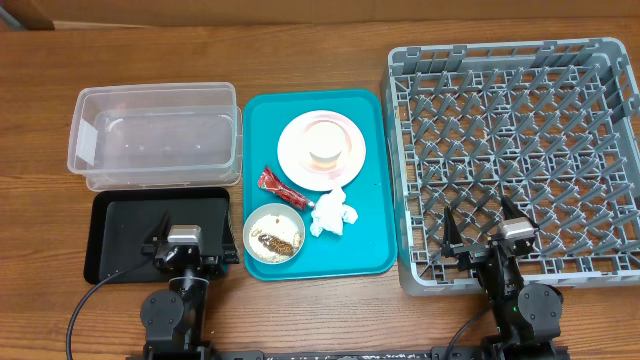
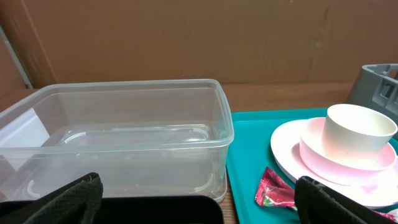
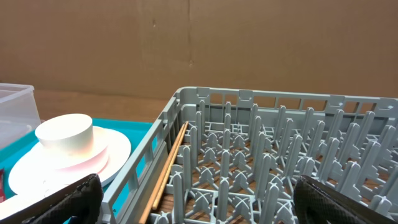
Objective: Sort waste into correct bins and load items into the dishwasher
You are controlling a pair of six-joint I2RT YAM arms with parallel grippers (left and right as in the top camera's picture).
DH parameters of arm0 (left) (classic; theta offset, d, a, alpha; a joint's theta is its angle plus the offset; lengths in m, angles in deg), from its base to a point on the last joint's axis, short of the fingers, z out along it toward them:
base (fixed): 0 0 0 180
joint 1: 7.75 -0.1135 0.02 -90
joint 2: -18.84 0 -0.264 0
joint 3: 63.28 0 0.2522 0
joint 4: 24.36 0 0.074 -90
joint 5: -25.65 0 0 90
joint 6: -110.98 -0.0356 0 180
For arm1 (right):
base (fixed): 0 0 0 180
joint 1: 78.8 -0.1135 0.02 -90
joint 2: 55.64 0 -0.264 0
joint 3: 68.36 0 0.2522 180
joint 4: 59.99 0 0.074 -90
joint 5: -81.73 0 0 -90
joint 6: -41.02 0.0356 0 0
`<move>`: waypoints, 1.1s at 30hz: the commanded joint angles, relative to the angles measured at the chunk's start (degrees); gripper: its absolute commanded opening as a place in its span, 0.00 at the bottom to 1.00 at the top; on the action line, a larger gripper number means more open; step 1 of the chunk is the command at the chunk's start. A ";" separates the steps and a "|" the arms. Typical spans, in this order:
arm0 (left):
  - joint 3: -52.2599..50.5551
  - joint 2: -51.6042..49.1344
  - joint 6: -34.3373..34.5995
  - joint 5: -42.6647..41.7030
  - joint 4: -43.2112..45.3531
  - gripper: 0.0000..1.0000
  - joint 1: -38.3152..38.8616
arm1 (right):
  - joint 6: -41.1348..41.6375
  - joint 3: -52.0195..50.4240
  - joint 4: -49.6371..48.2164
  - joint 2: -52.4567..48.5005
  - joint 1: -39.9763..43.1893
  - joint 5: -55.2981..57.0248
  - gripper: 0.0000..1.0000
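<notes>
On the teal tray (image 1: pixel 372 215) lie a pale pink plate (image 1: pixel 296 160) with a white cup (image 1: pixel 323 152) on it, a red wrapper (image 1: pixel 277 186), a crumpled tissue (image 1: pixel 332 214) and a white bowl (image 1: pixel 275 235) holding rice and brown bits. The clear tub (image 1: pixel 155 135) and black tray (image 1: pixel 120 230) are to the left, the grey dish rack (image 1: pixel 520 150) to the right. My left gripper (image 1: pixel 185 245) hovers open over the black tray (image 2: pixel 155 211), facing the tub (image 2: pixel 124 137) and wrapper (image 2: pixel 273 190). My right gripper (image 1: pixel 480 235) stands open over the rack's (image 3: pixel 280 155) near edge, holding nothing.
Two thin wooden sticks lie inside the rack along its left wall. The plate (image 3: pixel 112 152) and cup (image 3: pixel 65 134) show left of the rack in the right wrist view. Bare wooden table surrounds the containers.
</notes>
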 commanded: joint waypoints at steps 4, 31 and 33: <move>-0.39 0.63 -0.92 -0.07 0.13 1.00 0.39 | -0.02 -0.59 -0.46 0.66 0.15 -0.11 1.00; -0.39 0.63 -1.18 1.20 0.15 1.00 0.37 | -0.02 -0.59 -0.46 0.66 0.15 -0.11 1.00; -0.39 0.63 -1.11 1.20 0.22 1.00 0.37 | -0.02 -0.59 -0.46 0.66 0.15 -0.11 1.00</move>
